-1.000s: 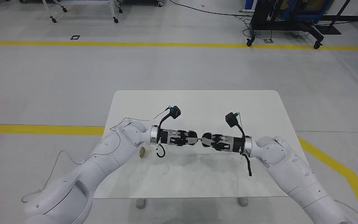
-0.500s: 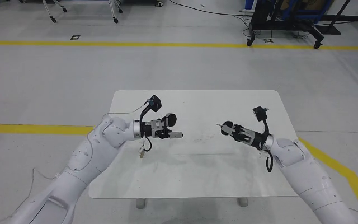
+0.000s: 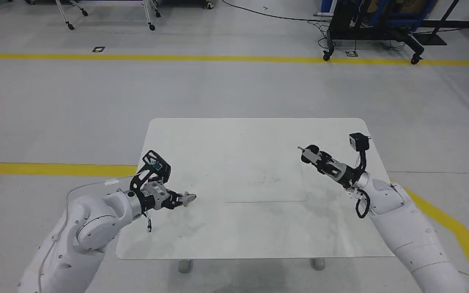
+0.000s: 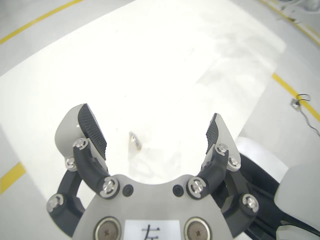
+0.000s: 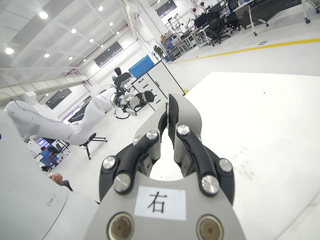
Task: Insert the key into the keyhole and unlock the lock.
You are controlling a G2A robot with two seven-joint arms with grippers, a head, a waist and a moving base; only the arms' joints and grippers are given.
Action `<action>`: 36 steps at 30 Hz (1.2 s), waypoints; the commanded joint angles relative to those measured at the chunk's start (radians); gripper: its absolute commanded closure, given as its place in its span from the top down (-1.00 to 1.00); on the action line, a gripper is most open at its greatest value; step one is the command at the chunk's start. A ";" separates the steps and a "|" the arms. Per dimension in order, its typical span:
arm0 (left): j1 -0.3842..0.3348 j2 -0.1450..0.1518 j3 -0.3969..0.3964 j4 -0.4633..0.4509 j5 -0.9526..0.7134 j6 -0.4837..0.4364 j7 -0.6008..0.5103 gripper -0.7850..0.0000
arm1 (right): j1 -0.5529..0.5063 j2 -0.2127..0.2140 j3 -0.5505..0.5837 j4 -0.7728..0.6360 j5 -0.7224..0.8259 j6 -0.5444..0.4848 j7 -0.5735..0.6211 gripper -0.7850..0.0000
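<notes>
- The left gripper (image 3: 183, 198) (image 4: 150, 116) hangs over the near-left part of the white rectangular table (image 3: 256, 143). It is close to the table's left edge and points right, toward the middle.
- Its 2 fingers stand wide apart. The ribbed black pads (image 4: 91, 128) face each other and grip nothing.
- A small silver-and-brass metal piece (image 4: 135, 141) lies flat on the tabletop, below the gap between these fingers and touching neither. It is too small to tell whether it is the key or the lock.
- Faint grey scuff marks (image 3: 267, 178) show on the middle of the table.
- The right gripper (image 3: 306, 151) (image 5: 171, 101) hangs above the right part of the table, well apart from the left gripper. It is tilted upward and points left and toward the far side.
- Its 2 fingers are closed narrow, pad against pad. Whether something thin is pinched between them cannot be told.
</notes>
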 commanded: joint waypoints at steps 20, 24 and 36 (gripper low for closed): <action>-0.159 -0.043 0.250 0.205 0.187 0.100 -0.030 0.22 | 0.001 -0.001 -0.003 0.001 0.005 0.003 -0.002 -1.00; -0.183 -0.049 0.270 0.229 0.195 0.117 -0.061 0.08 | 0.001 -0.001 -0.003 0.001 0.005 0.003 -0.002 -1.00; -0.201 -0.054 0.282 0.255 0.194 0.127 -0.102 -1.00 | 0.001 -0.001 -0.003 0.001 0.005 0.003 -0.002 -1.00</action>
